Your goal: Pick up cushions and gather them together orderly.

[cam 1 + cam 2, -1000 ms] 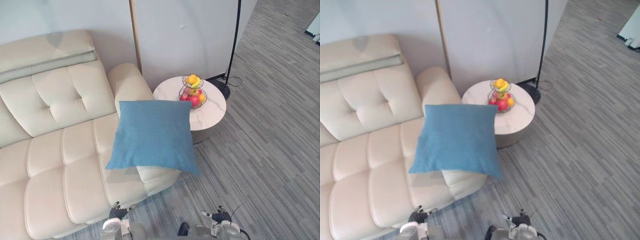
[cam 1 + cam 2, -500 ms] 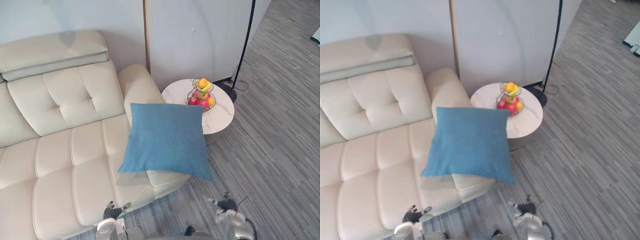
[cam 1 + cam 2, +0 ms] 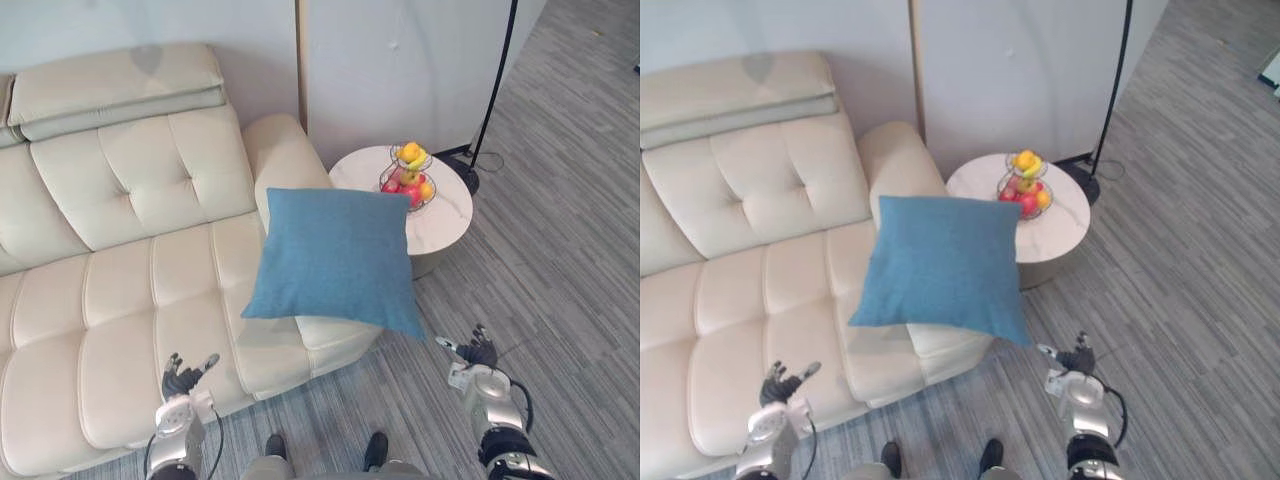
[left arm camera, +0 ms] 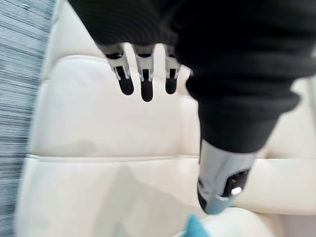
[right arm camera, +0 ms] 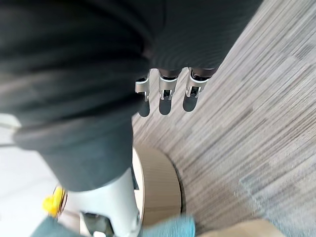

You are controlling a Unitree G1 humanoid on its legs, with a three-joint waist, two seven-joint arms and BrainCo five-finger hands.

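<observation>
Nearest the robot, the left hand (image 3: pixel 183 379) is hovering over the front of the cream sofa (image 3: pixel 120 300) with its fingers straight and spread, holding nothing, and the right hand (image 3: pixel 478 352) is hanging over the grey carpet (image 3: pixel 560 290), likewise loose-fingered and empty. Between and beyond them the blue cushion (image 3: pixel 338 258) is lying tilted across the sofa's armrest, its near corner jutting past the armrest edge over the carpet. That overhang is looking like the first risk: a one-sided push from either hand is likely to be tipping the cushion off onto the floor rather than lifting it. A soft, wide cushion is also going to be sagging and slipping if only one corner is being pinched, so both hands probably need to be closing on opposite edges. Just behind it the round side table (image 3: pixel 452 208) is carrying a wire fruit basket (image 3: pixel 407 180), and a wide right-arm swing or a flung cushion could be knocking the fruit over. Farther back, the floor lamp (image 3: pixel 496 88) is standing near enough to be toppled too.
</observation>
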